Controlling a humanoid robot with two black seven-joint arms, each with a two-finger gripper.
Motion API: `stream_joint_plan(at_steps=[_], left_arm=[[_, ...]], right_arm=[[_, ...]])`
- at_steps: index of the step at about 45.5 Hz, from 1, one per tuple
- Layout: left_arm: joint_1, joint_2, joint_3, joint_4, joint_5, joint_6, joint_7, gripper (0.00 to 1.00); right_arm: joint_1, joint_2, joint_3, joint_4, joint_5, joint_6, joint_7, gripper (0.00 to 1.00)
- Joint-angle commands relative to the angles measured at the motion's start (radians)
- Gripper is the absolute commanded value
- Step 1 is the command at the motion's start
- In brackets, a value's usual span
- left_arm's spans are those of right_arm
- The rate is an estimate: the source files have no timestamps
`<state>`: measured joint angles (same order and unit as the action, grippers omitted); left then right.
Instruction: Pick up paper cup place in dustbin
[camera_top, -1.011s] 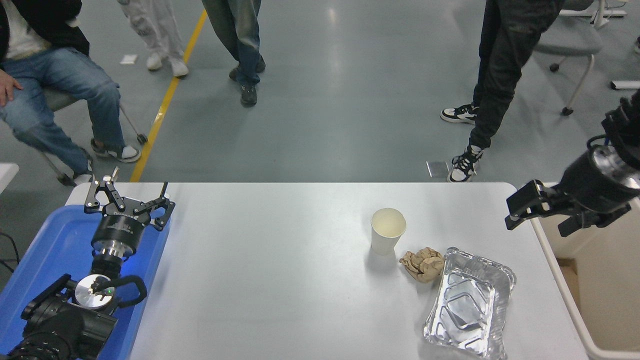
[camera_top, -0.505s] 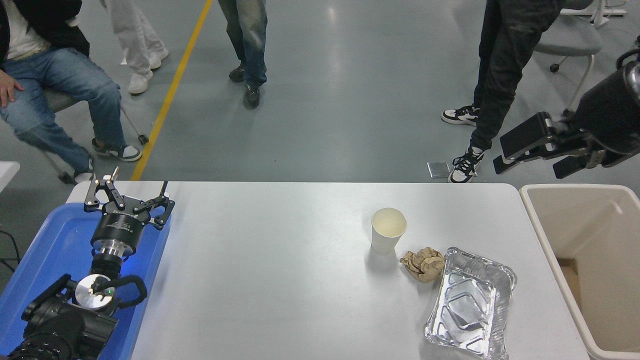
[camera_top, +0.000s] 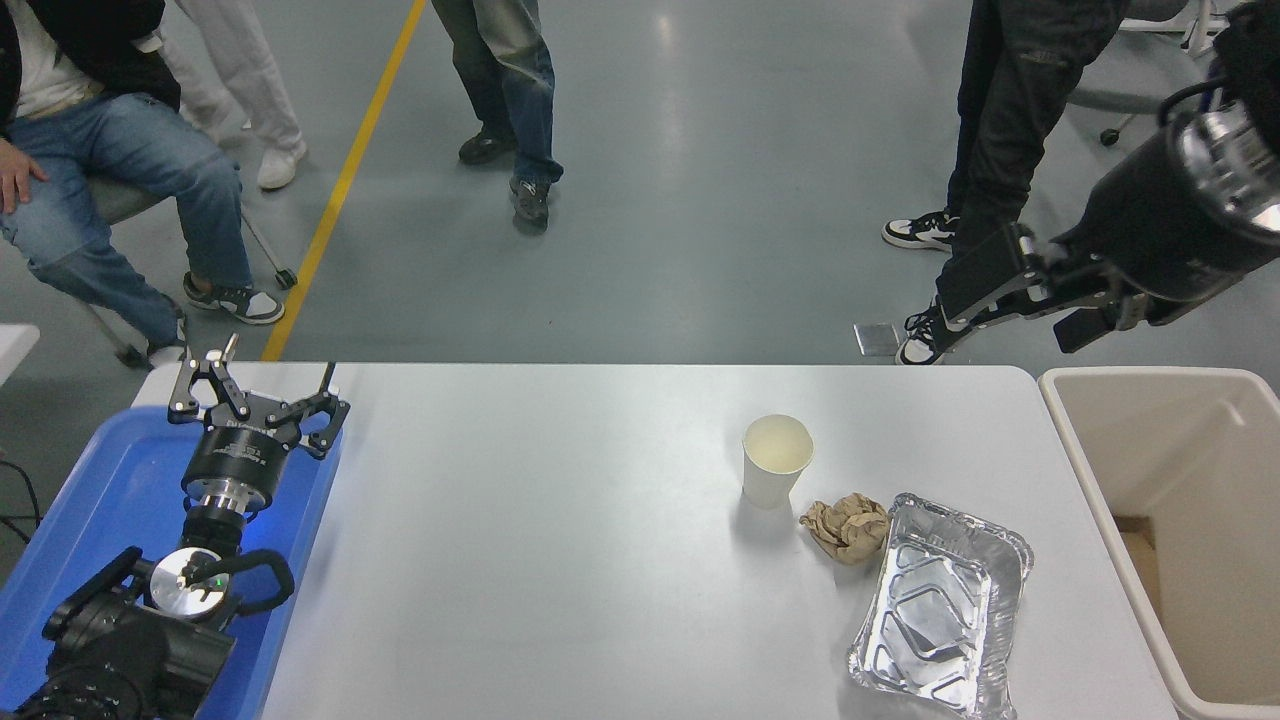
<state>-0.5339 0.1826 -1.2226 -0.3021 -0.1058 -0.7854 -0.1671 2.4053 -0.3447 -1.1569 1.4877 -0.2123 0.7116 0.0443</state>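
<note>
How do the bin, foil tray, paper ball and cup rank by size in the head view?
1. Bin, cut off by the picture's edge yet plainly largest.
2. Foil tray.
3. Cup and paper ball: these look too alike to rank.

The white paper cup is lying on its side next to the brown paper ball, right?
Not quite. In the head view the paper cup stands upright with its open mouth facing up. It is indeed next to the brown paper ball.

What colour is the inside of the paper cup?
The cup is cream inside, white outside; the head view shows it best.
</note>
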Motion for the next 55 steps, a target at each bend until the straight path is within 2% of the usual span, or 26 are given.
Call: stream_joint_plan(at_steps=[1, 16, 24, 40, 46, 55], left_arm=[[-0.002, 0.0, 0.002, 0.0, 0.0, 0.0, 0.0, 0.99], [-0.003, 0.0, 0.006, 0.0, 0.002, 0.0, 0.001, 0.99], [-0.003, 0.0, 0.006, -0.002, 0.002, 0.0, 0.001, 0.99], [-0.003, 0.0, 0.006, -0.002, 0.002, 0.0, 0.001, 0.99], [-0.003, 0.0, 0.006, -0.002, 0.002, 0.0, 0.001, 0.99], [-0.003, 0.0, 0.006, -0.002, 0.002, 0.0, 0.001, 0.99]], right_arm=[[-0.293, 0.2, 0.103, -0.245, 0.021, -0.109, -0.001, 1.0], [-0.75, 0.343, 0.169, -0.605, -0.001, -0.302, -0.003, 1.0], [-0.88, 0.345, 0.169, -0.682, -0.096, -0.345, -0.003, 1.0], [-0.971, 0.345, 0.203, -0.75, -0.125, -0.396, -0.009, 1.0], [-1.008, 0.345, 0.204, -0.779, -0.185, -0.434, -0.027, 1.0], [-1.077, 0.345, 0.221, -0.807, -0.24, -0.452, -0.03, 1.0]])
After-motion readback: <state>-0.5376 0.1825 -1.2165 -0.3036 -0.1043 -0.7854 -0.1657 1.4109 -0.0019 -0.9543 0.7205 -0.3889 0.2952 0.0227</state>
